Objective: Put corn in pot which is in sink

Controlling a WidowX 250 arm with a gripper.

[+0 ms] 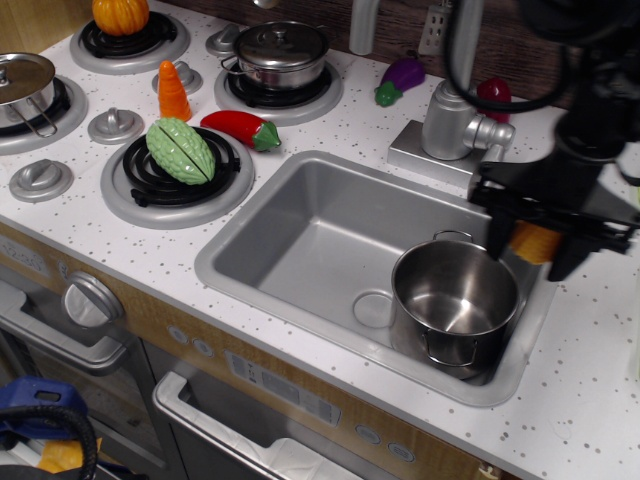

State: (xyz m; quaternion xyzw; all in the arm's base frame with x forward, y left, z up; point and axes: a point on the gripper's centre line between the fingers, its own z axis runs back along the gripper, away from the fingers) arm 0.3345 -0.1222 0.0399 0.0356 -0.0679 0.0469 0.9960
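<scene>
The pot's open mouth at lower right is being left unobstructed from above. The sink floor to its left is lying bare. The faucet is standing close behind, crowding the upper-right approach.
</scene>
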